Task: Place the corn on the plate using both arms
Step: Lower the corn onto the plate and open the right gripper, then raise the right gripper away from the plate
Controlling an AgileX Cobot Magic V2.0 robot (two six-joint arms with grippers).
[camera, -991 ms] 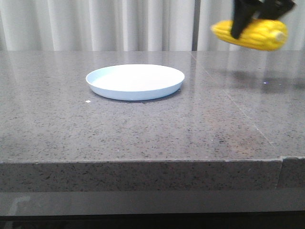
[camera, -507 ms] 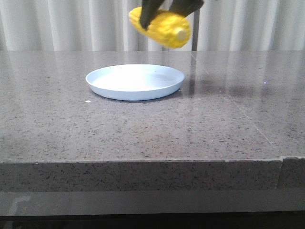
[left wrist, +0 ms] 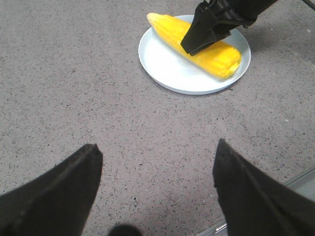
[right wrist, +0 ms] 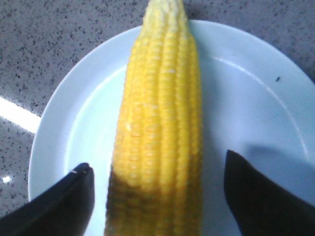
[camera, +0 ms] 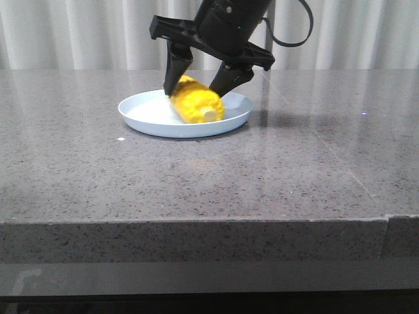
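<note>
The bright yellow corn cob (camera: 195, 104) lies on the round pale blue plate (camera: 147, 122), right under the spread right gripper (camera: 198, 84). Lift straight up, without bumping it.

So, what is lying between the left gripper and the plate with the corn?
Nothing: in the left wrist view only bare grey table lies between the open left gripper and the plate, where the corn rests.
</note>
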